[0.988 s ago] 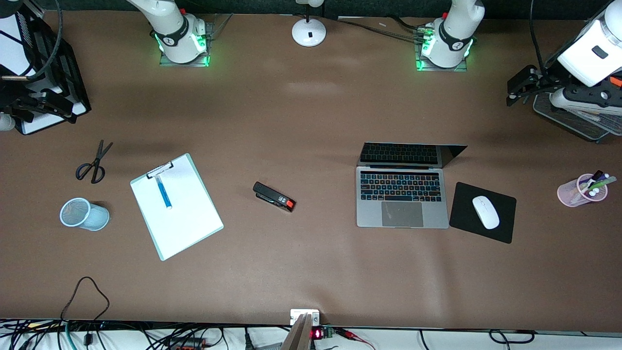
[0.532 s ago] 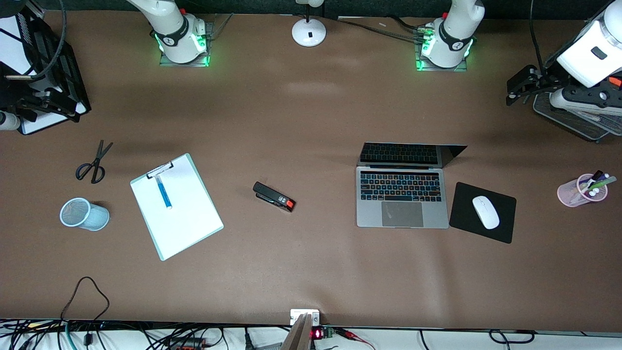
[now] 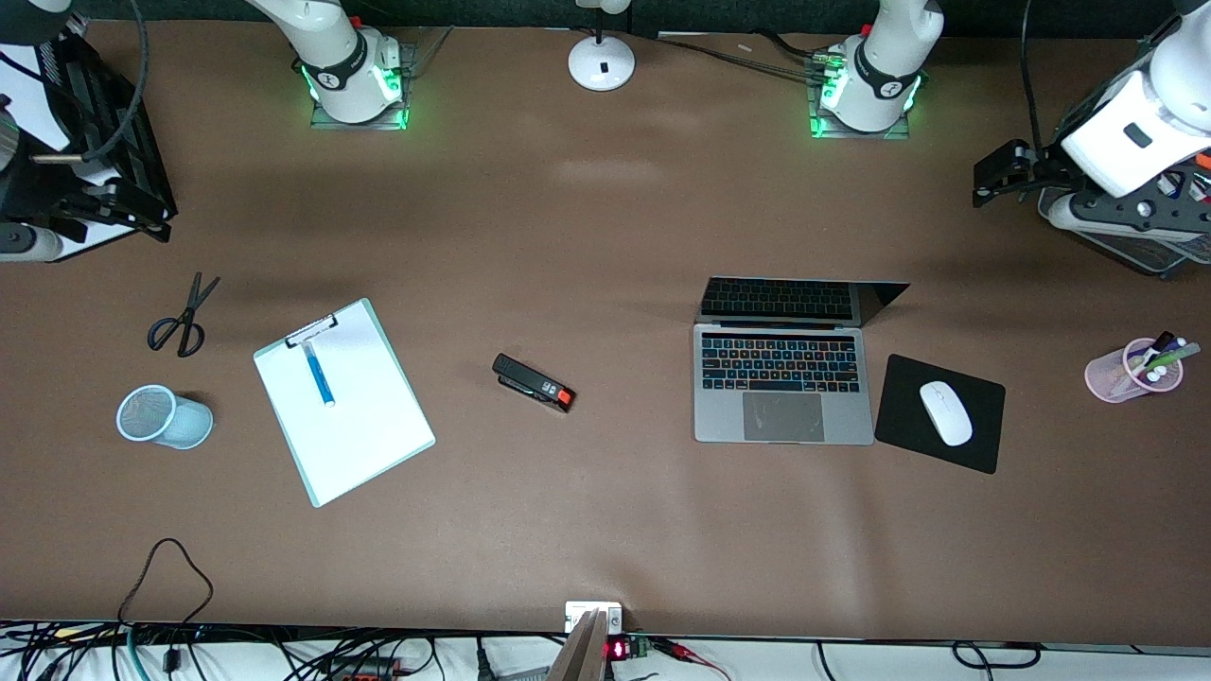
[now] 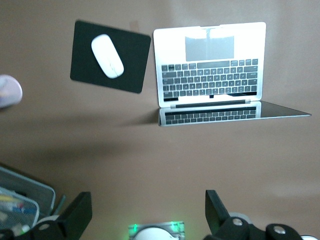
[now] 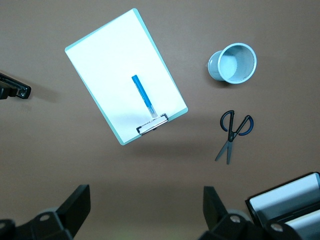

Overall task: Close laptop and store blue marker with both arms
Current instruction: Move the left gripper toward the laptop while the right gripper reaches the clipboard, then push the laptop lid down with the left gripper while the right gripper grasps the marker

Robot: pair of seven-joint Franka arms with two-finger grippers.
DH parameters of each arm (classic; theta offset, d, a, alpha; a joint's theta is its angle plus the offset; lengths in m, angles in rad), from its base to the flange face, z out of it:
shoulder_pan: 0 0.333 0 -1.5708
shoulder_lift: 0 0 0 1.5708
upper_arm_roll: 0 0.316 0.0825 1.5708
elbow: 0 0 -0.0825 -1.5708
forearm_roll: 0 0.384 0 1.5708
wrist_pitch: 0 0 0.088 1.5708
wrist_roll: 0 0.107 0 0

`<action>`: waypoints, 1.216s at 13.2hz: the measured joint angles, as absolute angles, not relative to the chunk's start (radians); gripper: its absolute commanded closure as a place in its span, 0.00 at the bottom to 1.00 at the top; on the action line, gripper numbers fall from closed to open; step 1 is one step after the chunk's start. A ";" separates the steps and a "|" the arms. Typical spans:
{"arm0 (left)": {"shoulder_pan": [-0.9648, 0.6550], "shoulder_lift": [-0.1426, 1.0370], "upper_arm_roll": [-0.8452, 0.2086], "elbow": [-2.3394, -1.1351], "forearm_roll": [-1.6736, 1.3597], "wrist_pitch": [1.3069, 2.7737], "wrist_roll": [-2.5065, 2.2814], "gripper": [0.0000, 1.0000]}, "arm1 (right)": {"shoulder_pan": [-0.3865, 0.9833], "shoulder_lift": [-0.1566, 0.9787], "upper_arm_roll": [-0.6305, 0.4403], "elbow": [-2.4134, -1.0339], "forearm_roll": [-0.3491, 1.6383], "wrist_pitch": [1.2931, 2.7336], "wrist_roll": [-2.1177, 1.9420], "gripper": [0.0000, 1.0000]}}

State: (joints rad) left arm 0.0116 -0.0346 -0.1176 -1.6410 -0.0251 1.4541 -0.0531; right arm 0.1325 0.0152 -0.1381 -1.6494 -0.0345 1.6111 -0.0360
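The silver-grey laptop (image 3: 783, 383) lies open on the table toward the left arm's end, its dark screen upright; it also shows in the left wrist view (image 4: 210, 70). The blue marker (image 3: 318, 374) lies on a white clipboard (image 3: 359, 426) toward the right arm's end, and shows in the right wrist view (image 5: 142, 96). My left gripper (image 3: 989, 180) is open and empty, up in the air at the left arm's end of the table (image 4: 148, 210). My right gripper (image 3: 132, 203) is open and empty, up at the right arm's end (image 5: 146, 200).
A black mouse pad (image 3: 908, 445) with a white mouse (image 3: 946, 412) lies beside the laptop. A pink cup of markers (image 3: 1131, 371), a stapler (image 3: 535, 382), scissors (image 3: 182, 317), a blue mesh cup (image 3: 163, 416), a lamp base (image 3: 601, 61) and a black file tray (image 3: 104, 113) are on the table.
Both grippers have shifted a little at their ends of the table, the left one slightly toward the middle. Nothing on the table has moved.
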 measured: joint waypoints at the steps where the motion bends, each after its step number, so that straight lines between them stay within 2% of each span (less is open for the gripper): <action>1: 0.010 -0.030 -0.130 -1.649 -0.025 1.449 -0.080 0.00 | 0.132 0.025 -0.138 -1.649 -0.035 1.613 -0.036 0.00; 9: 0.000 -0.010 -0.171 -1.782 -0.087 1.466 -0.139 0.00 | 0.132 0.076 -0.138 -1.639 -0.034 1.634 -0.036 0.00; 16: -0.003 -0.009 -0.250 -1.943 -0.087 1.645 -0.230 0.00 | 0.135 0.158 -0.137 -1.628 -0.005 1.705 -0.036 0.00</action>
